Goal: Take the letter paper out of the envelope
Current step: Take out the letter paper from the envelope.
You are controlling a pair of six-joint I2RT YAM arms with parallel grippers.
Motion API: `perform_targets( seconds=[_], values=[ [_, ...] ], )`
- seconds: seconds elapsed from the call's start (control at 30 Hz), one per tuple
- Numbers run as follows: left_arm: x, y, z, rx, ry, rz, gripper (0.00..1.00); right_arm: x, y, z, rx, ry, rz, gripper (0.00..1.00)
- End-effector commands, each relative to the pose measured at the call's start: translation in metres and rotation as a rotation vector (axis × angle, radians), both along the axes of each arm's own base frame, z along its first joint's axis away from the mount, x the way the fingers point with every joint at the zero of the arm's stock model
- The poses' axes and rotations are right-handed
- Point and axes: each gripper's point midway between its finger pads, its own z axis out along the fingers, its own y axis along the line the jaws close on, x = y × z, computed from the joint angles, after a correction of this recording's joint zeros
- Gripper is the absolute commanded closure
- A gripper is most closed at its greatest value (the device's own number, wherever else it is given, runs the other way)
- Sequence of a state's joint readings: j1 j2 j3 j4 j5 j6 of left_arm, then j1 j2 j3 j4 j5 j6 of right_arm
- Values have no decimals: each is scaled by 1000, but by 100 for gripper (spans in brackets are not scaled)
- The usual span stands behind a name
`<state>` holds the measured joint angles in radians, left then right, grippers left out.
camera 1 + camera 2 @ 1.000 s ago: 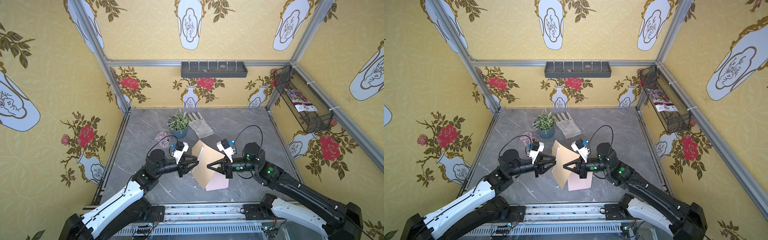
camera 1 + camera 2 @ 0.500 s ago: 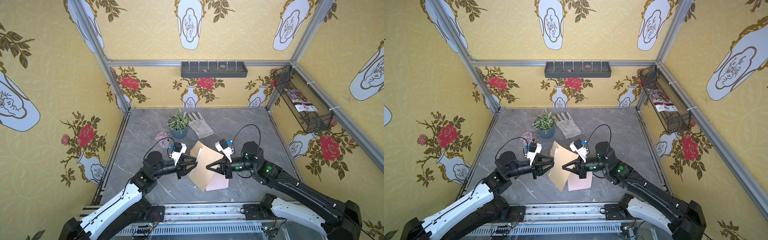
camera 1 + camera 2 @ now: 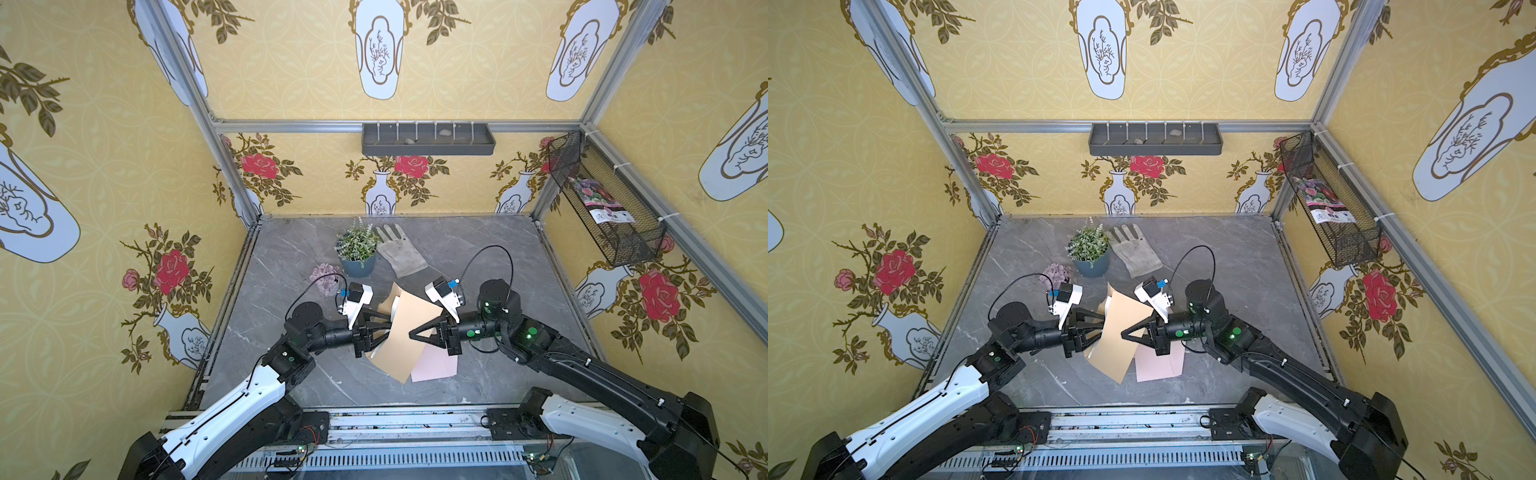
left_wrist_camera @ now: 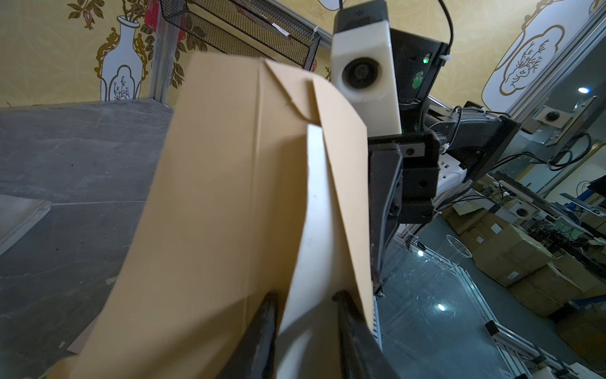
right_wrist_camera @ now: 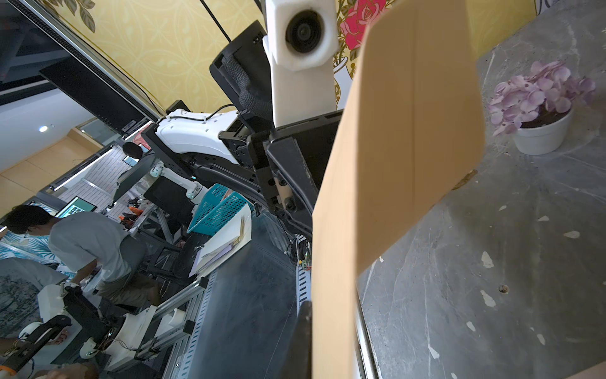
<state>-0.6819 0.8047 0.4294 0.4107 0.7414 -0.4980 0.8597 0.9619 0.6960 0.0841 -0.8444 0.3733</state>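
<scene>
1. The envelope [image 3: 405, 332] is held up over the middle of the table, between the two grippers, tilted; both top views show it.
2. The letter [image 4: 314, 210], a white sheet, sticks out of the envelope's open side; in the left wrist view most of it is still inside, and its lower end runs out of frame.
3. The left gripper [image 4: 306, 315] has its jaws part way apart, one finger [image 4: 265, 328] on each side of the white sheet; whether they press it cannot be told, as the tips are blurred.
4. The right gripper [image 3: 413, 333] is closed on the envelope's edge; in the right wrist view the envelope hides all but one dark finger [image 5: 303, 331].
5. A pink sheet [image 3: 434, 363] lies flat on the table, partly under the envelope and right gripper.
6. The table [image 3: 478, 257] is grey marble-patterned, with pale scuffs.
7. At the back stand a plant [image 3: 356, 249], a grey glove [image 3: 401, 251] just beside it, and a small pot of lilac flowers [image 3: 325, 277].
8. The walls are yellow floral wallpaper; a grey tray [image 3: 428, 139] hangs on the back wall, a wire basket [image 3: 611, 216] on the right.
</scene>
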Motion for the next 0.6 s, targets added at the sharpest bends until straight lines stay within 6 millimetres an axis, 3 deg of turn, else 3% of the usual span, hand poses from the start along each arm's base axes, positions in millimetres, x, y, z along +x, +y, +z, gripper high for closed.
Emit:
perform_targets(
  seconds=[0.0, 0.3, 0.57],
  values=[
    [-11, 0, 8, -28, -40, -52, 67, 9, 0, 11, 46, -59, -40, 97],
    [-6, 4, 4, 4, -53, -4, 60, 7, -8, 11, 47, -61, -53, 97],
    [-16, -4, 15, -41, -29, -104, 61, 7, -8, 14, 56, -67, -55, 97]
  ],
)
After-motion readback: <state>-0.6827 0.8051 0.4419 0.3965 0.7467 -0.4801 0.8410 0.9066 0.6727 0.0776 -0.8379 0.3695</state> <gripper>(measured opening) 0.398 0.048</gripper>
